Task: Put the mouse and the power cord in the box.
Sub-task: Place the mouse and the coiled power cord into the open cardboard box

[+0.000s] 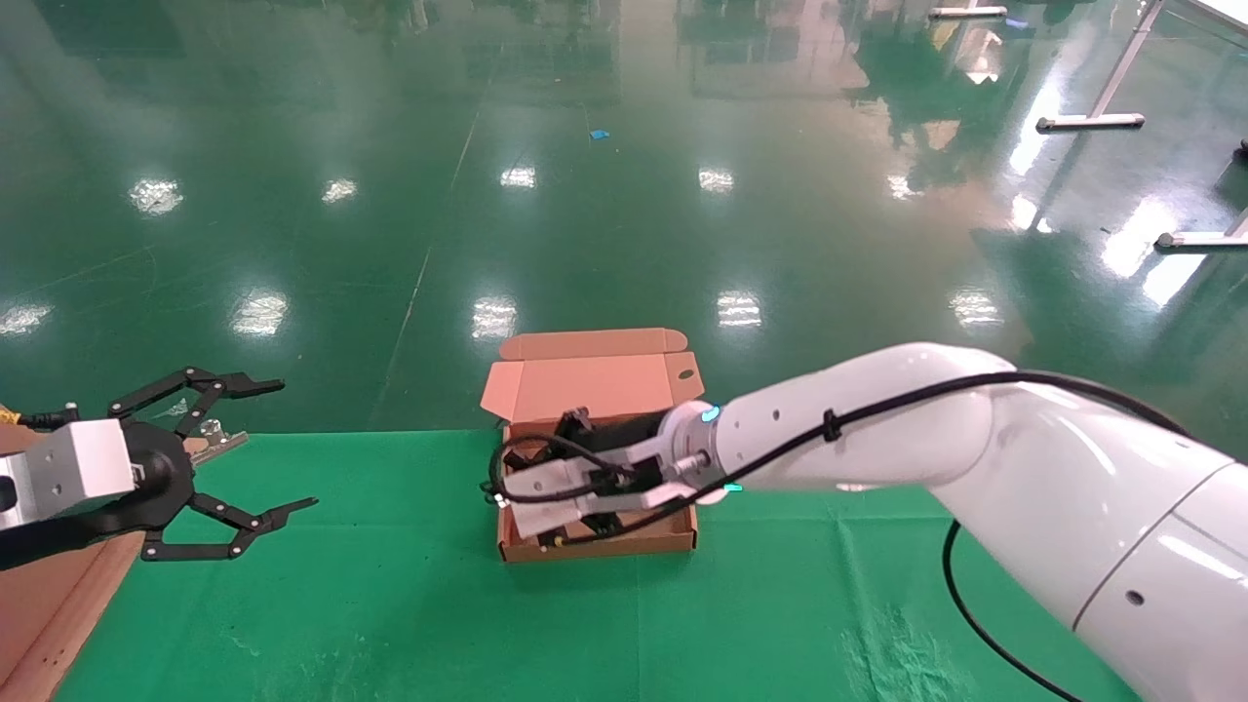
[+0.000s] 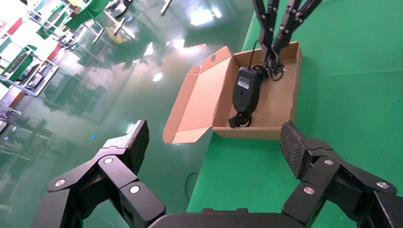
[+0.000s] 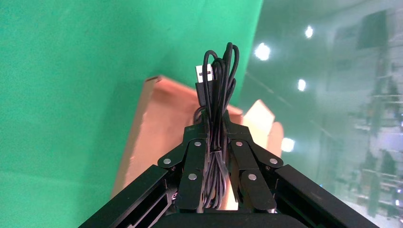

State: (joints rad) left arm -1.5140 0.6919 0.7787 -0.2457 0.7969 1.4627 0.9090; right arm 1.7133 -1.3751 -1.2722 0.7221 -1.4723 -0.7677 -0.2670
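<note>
The box (image 1: 597, 542) sat on the green-covered table (image 1: 390, 604) close to its far edge, roughly midway along it, with its hinged lid (image 1: 595, 380) thrown back and standing past that edge over the glossy green floor (image 1: 624, 195). The right arm reached across from the right side of the table, and the right claw (image 1: 573, 419) was above the box. In the right wrist view the right claw's fingers (image 3: 195, 166) were pressed together on a thin black cable (image 3: 216, 95) gathered into loops, a silver USB plug (image 3: 204, 75) showing at the end of the bundle; this was the mouse's own cable. In the left wrist view the mouse (image 2: 246, 90) lay inside the box, underside up with its white label showing, and the right claw hung above the box near the end of the mouse away from that camera, holding the cable there. A small black coil or plug (image 2: 240, 120) lay at the mouse's other end against the box wall; whether it was the power cord I could not tell. The left claw (image 1: 263, 448) hung spread wide open and empty over the left edge of the table, well apart from the box, near a brown cardboard surface (image 1: 49, 595) at the table's near left corner.
</note>
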